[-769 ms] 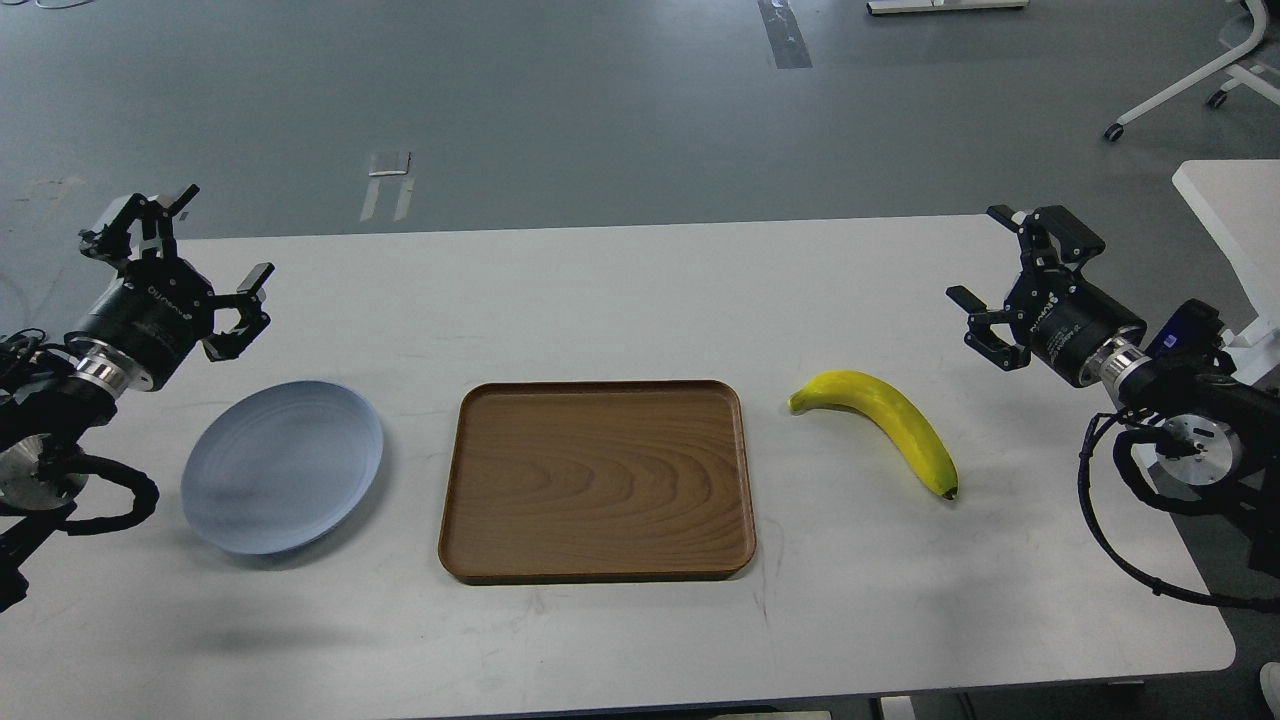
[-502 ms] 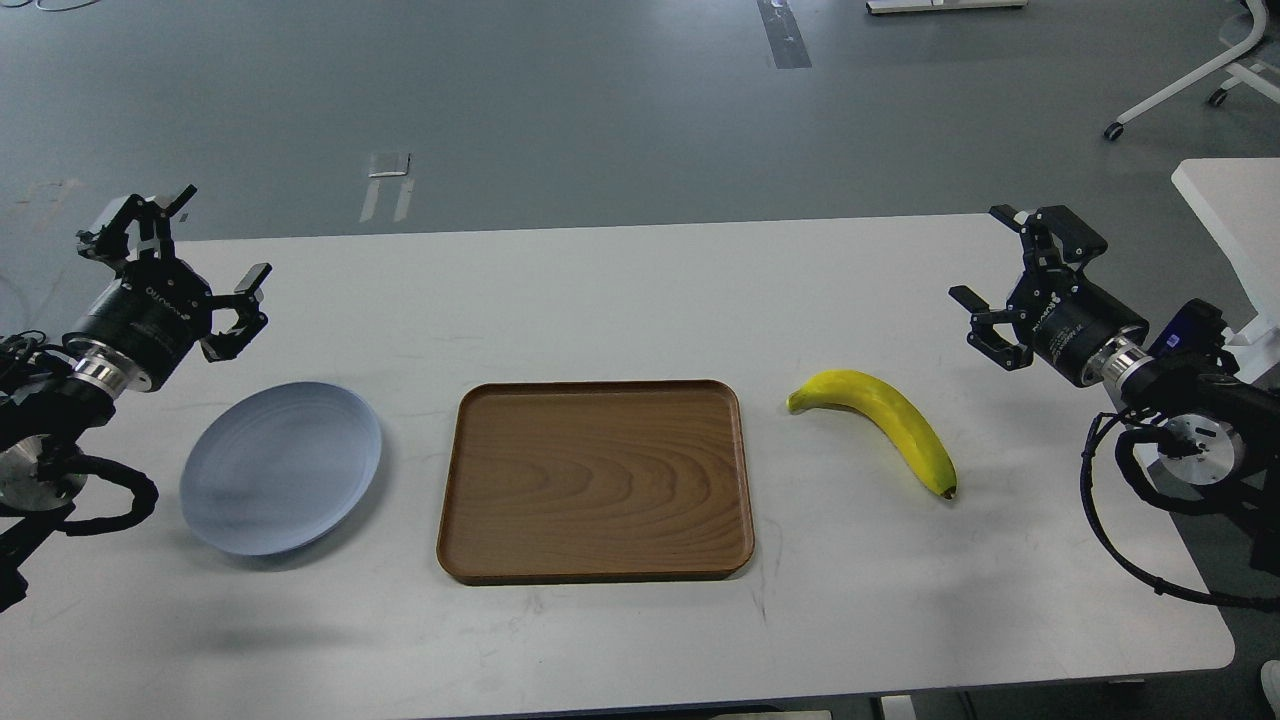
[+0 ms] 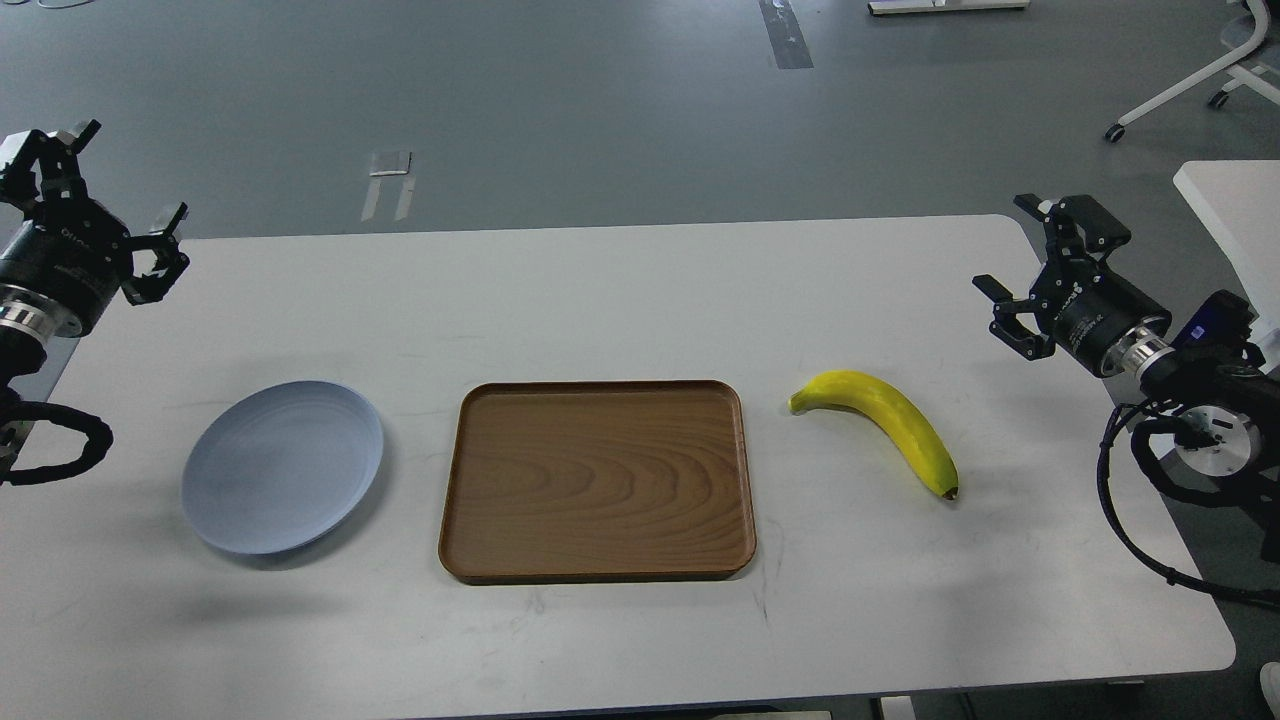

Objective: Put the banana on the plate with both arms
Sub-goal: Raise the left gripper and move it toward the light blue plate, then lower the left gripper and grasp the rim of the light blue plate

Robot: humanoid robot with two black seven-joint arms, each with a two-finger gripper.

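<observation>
The white table (image 3: 620, 300) carried a brown wooden tray (image 3: 597, 480) at its middle, toward the near edge. The blue-grey plate (image 3: 283, 466) lay toward the left edge and the banana (image 3: 885, 428) toward the right edge, untouched. The left gripper (image 3: 85, 195) and right gripper (image 3: 1035, 268) hung over opposite edges, jaws spread wide and empty.

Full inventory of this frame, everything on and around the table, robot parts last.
banana: 1, yellow with a dark tip, on the table right of the tray
plate: 1, pale blue-grey, on the table left of the tray, nothing on it
tray: 1, brown wood, table centre, nothing in it
table: 1, white
second table: 1, white, partly seen at the right edge
left gripper: 1, black, open, far left, holding nothing
right gripper: 1, black, open, beyond and right of the banana, holding nothing
</observation>
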